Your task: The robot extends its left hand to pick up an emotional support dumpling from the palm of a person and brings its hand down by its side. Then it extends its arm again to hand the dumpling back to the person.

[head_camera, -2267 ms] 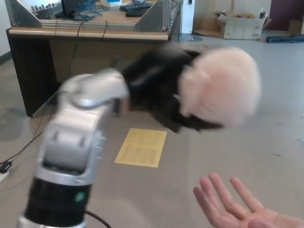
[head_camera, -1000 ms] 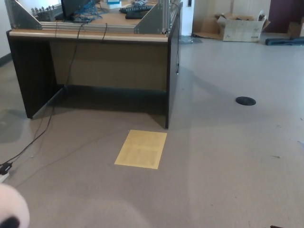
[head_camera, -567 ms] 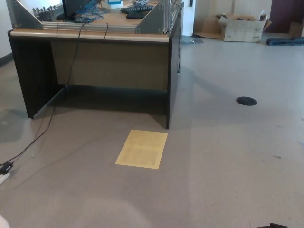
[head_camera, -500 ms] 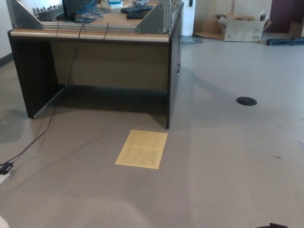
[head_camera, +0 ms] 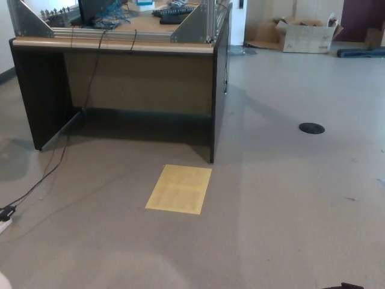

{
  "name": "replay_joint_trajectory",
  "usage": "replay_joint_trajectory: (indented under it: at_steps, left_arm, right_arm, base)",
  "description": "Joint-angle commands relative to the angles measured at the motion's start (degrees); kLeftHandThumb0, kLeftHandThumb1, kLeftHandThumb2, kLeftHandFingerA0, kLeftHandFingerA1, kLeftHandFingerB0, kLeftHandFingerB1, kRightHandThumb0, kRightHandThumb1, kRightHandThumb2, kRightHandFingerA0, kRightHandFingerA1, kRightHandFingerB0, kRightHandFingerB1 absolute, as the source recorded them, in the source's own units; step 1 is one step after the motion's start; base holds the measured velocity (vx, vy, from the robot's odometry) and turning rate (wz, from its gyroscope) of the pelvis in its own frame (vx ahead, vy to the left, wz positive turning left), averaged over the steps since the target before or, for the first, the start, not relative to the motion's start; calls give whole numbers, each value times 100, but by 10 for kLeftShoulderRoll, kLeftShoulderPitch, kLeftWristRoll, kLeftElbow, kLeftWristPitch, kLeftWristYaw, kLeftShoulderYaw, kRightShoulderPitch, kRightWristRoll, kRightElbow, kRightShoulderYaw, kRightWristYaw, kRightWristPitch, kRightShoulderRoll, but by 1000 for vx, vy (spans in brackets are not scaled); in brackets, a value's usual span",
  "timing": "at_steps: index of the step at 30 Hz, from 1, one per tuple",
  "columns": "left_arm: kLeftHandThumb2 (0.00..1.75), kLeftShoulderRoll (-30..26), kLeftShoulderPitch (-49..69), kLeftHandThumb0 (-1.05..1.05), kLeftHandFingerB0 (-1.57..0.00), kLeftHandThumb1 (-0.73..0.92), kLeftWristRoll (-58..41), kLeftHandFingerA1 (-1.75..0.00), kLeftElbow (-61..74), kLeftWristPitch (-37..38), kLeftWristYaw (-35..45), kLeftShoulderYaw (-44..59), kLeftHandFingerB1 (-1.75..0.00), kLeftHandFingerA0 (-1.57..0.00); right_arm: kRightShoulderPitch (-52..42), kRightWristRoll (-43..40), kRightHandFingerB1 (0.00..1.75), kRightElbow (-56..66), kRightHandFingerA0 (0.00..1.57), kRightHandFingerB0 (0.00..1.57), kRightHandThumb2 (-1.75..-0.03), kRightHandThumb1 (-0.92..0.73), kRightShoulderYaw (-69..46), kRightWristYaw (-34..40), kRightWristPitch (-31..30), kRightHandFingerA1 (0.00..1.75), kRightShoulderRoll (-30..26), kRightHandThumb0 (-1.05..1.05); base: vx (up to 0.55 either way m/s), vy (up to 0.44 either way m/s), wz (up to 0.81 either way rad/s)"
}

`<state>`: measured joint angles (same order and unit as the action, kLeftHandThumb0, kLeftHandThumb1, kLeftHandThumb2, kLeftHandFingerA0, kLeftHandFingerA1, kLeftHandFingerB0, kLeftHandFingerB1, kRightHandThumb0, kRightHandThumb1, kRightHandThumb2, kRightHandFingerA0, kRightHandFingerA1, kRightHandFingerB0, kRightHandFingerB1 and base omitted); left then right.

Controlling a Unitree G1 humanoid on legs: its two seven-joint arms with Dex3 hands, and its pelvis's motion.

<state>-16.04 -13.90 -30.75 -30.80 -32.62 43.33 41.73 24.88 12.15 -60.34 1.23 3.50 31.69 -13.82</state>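
— Robot hand: what is seen of it?
— No robot hand, left or right, is caught in the head view, so it cannot be told how far the fingers are spread or whether anything is held.
— And the dumpling?
— It cannot be placed with certainty. A pale sliver (head_camera: 2,282) is cut off by the bottom-left corner of the picture, low over the floor (head_camera: 289,198). Too little of it is shown for it to be identified.
— What else is shown?
— A dark-sided desk (head_camera: 120,72) with a light wooden top is seen at upper left. Metal brackets (head_camera: 195,24) are mounted on it, and a keyboard (head_camera: 171,11) and blue cables are laid between them. A sheet (head_camera: 179,188) of yellow paper lies flat on the floor just in front of the desk's right leg panel. A black cable (head_camera: 36,183) is run from under the desk across the floor to a plug (head_camera: 5,212) at the left edge.
— And to the right?
— A black disc (head_camera: 311,127) is set in the floor, well apart from the desk. An open box (head_camera: 304,33) of cardboard is placed by the far wall. A dark shape (head_camera: 343,286) is clipped by the bottom edge; what it is cannot be told.
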Motion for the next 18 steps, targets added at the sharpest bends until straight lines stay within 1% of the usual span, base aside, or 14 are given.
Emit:
replay_joint_trajectory:
  at_steps: [1, 2, 5, 6, 7, 8, 9, 13, 14, 15, 16, 17, 18]
  left_arm:
    - [65, -13, 2, -20, -76, 84, -28, -153, 19, 4, -20, -6, -103, -93]
    - [66, -16, -5, -16, -80, 87, -33, -145, 26, 2, -22, -4, -101, -92]
    - [66, -21, -14, -16, -80, 87, -43, -145, 37, 0, -26, -4, -101, -92]
    - [70, -29, -32, -15, -89, 83, -48, -137, 49, -1, -29, -5, -93, -95]
    - [70, -40, -54, -15, -89, 83, -54, -137, 65, -1, -32, -5, -93, -95]
    - [64, -48, -71, -17, -90, 81, -54, -127, 72, 3, -35, -8, -89, -95]
    - [64, -62, -94, -19, -94, 78, -49, -124, 82, 8, -41, -15, -82, -97]
    - [64, -74, -110, -19, -94, 78, -46, -124, 92, 8, -50, -24, -82, -97]
    - [70, -96, -168, -15, -88, 80, -53, -143, 151, -25, -72, -49, -88, -89]
    - [70, -103, -185, -15, -88, 80, -56, -143, 168, -35, -78, -57, -88, -89]
    - [65, -114, -213, -15, -86, 87, -55, -146, 182, -42, -78, -72, -93, -89]
    - [65, -123, -236, -15, -86, 87, -53, -146, 190, -46, -75, -88, -93, -89]
    - [64, -131, -260, -15, -84, 84, -51, -142, 198, -52, -74, -105, -94, -92]
  right_arm:
    - [-2, -3, 42, -1, 79, 65, -57, -60, -1, 5, 5, 48, -4, -29]
    - [-3, -4, 42, -1, 79, 66, -57, -59, -1, 4, 8, 49, -4, -28]
    - [-4, -5, 42, -2, 79, 66, -57, -59, -2, 3, 14, 49, -4, -28]
    - [-5, -6, 42, -2, 78, 65, -57, -60, -2, 1, 11, 48, -5, -28]
    - [-5, -6, 42, -1, 78, 65, -57, -60, -2, -1, 9, 48, -6, -28]
    - [-6, -8, 43, -2, 79, 66, -57, -60, -3, -1, 10, 49, -5, -27]
    - [-7, -8, 43, -3, 79, 67, -57, -59, -3, 1, 11, 49, -5, -28]
    - [-7, -8, 43, -3, 79, 67, -57, -59, -3, 3, 11, 49, -5, -28]
    - [-7, -6, 42, -4, 80, 67, -57, -60, -2, 5, 9, 48, -3, -29]
    - [-7, -6, 42, -5, 80, 67, -57, -60, -1, 5, 8, 48, -3, -29]
    - [-7, -6, 41, -3, 78, 66, -57, -60, -1, 5, 4, 47, -2, -30]
    - [-7, -6, 41, -1, 78, 66, -57, -60, -1, 4, -2, 47, -2, -30]
    - [-7, -7, 42, -1, 79, 67, -57, -60, -2, 3, -1, 48, -3, -29]
  base:
    - [0, 0, 0]
    - [0, 0, 0]
    - [0, 0, 0]
    - [0, 0, 0]
    - [0, 0, 0]
    - [0, 0, 0]
    - [0, 0, 0]
    - [0, 0, 0]
    - [0, 0, 0]
    - [0, 0, 0]
    - [0, 0, 8]
    - [0, 0, 0]
    - [0, 0, 0]
